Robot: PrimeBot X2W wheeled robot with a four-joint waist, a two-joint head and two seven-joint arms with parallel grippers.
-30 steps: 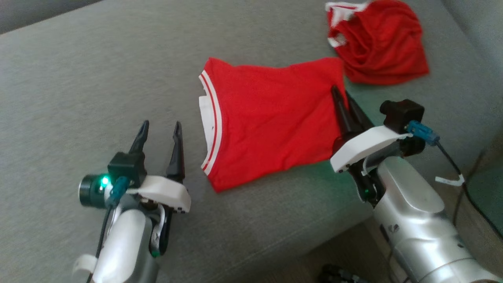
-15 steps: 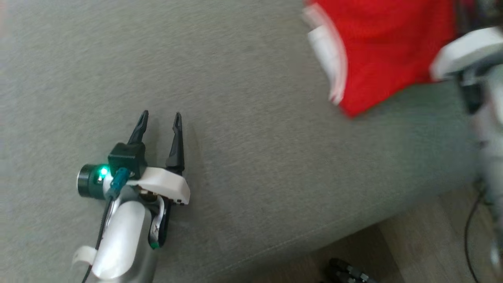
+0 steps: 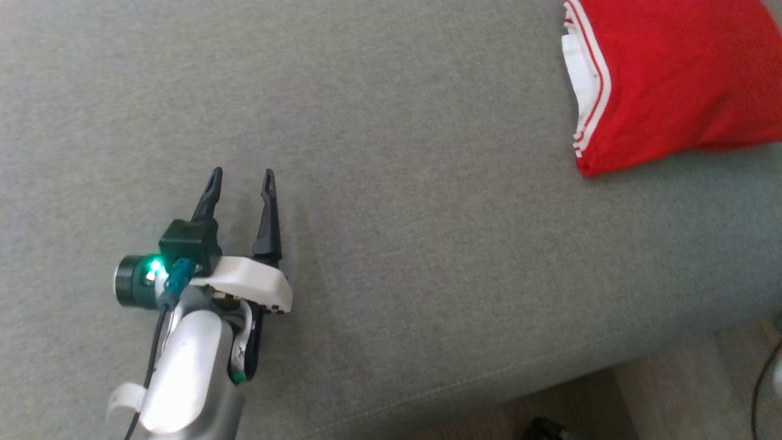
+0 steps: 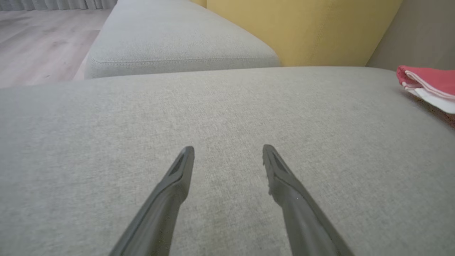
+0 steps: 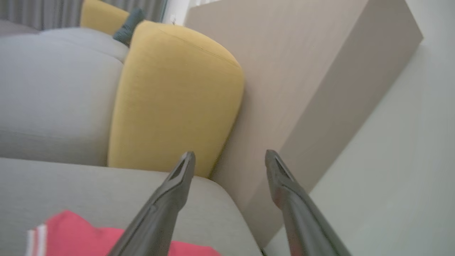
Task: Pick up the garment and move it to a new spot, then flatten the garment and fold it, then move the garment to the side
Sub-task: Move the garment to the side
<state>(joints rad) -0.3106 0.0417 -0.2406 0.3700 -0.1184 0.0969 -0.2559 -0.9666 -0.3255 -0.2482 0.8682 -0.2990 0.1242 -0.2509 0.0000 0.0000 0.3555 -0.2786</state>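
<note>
The red garment (image 3: 672, 79) lies folded flat on the grey sofa seat (image 3: 427, 244) at the head view's upper right, its white-striped hem facing left. My left gripper (image 3: 242, 173) hovers open over bare cushion, far left of the garment, nothing between its fingers. In the left wrist view the gripper (image 4: 227, 151) points across the seat, and the garment's edge (image 4: 426, 83) shows at the far right. My right gripper (image 5: 230, 156) is open and raised, aimed at a yellow cushion, with red cloth (image 5: 71, 234) low at the left beneath it.
The seat's front edge (image 3: 489, 373) runs along the lower right, with wood floor (image 3: 672, 397) and a dark cable (image 3: 760, 379) beyond it. A yellow back cushion (image 5: 170, 103), a second grey seat (image 4: 170, 39) and a beige wall panel (image 5: 302, 71) stand behind.
The head camera has swung left, so the garment sits further right in the picture. The right gripper, earlier at the garment's right edge, has left the head view. The left gripper has moved a little.
</note>
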